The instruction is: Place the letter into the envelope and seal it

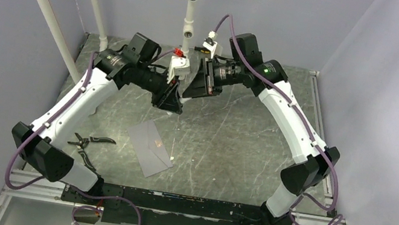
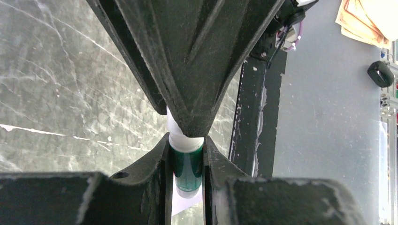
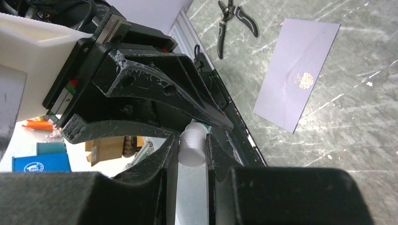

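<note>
Since no letter shows anywhere on the table [image 1: 230, 136], it is judged to be already inside the envelope [image 1: 149, 147], which lies flat near the left arm's base with its flap apparently folded down. Whether it is sealed cannot be told. Raised beyond it, the left gripper [image 2: 186, 180] is clamped on a green glue stick [image 2: 187, 164] and the right gripper [image 3: 192, 161] on its white cap [image 3: 192, 146]. Pliers [image 1: 87, 144] lie left of the envelope, obstructing nothing.

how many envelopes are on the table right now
1. The grey envelope lies flat on the table, left of centre, just right of the pliers. No other shows, though part of the far table is hidden from view.
</note>
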Robot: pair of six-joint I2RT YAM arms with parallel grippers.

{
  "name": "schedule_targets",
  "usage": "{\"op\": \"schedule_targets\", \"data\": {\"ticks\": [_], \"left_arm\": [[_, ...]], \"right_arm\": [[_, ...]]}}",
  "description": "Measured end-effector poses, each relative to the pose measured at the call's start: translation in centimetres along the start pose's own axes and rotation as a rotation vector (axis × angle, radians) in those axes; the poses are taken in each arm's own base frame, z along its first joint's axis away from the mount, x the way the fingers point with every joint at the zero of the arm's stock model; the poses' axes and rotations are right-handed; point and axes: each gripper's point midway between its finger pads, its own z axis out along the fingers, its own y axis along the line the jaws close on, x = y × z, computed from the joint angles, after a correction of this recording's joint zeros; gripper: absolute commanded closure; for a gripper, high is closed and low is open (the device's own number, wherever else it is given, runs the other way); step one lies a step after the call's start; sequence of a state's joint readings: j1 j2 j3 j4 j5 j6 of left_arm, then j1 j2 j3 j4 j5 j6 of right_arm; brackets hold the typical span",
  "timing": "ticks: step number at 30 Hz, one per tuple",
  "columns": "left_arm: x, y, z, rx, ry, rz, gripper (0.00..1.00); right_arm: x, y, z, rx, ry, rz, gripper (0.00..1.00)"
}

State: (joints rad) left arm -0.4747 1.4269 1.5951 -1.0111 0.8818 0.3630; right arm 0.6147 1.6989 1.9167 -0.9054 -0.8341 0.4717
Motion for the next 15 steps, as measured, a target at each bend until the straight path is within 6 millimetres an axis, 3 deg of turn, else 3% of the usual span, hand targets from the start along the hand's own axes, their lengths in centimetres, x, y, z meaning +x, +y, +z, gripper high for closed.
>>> {"op": "schedule_targets", "data": {"ticks": [15], "left_arm": [[3.3,-0.1,0.6,0.021,0.16,-0.018,0.97]], "right_arm": [[3.0,-1.9,2.6,0.079,0.103,0.03,1.0]]}}
